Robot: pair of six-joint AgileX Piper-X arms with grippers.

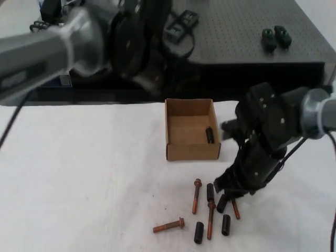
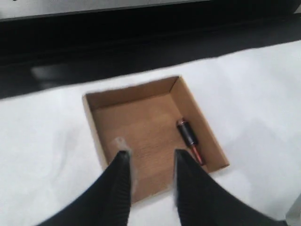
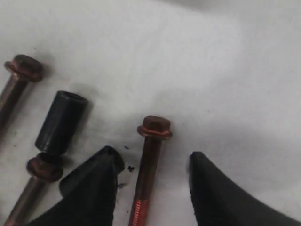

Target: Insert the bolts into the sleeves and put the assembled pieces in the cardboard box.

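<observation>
The cardboard box (image 1: 191, 128) stands mid-bench with one assembled bolt-and-sleeve piece (image 1: 209, 134) along its right wall, the same assembled piece (image 2: 189, 139) lying in the box (image 2: 141, 136) in the left wrist view. My left gripper (image 2: 151, 154) hovers open above the box's near wall, holding nothing. Copper bolts (image 1: 196, 195) and black sleeves (image 1: 210, 191) lie scattered in front of the box. My right gripper (image 1: 229, 192) is down among them, open, its fingers either side of one bolt (image 3: 149, 165) lying on the cloth. A loose sleeve (image 3: 61, 122) lies beside that bolt.
Another bolt (image 1: 168, 226) and two sleeves (image 1: 199, 232) (image 1: 226, 224) lie nearer the front edge. Behind the white cloth (image 1: 79, 184) runs a dark perforated board (image 1: 252, 26) with small black parts (image 1: 275, 38). The left arm (image 1: 79, 31) hangs high at the back left.
</observation>
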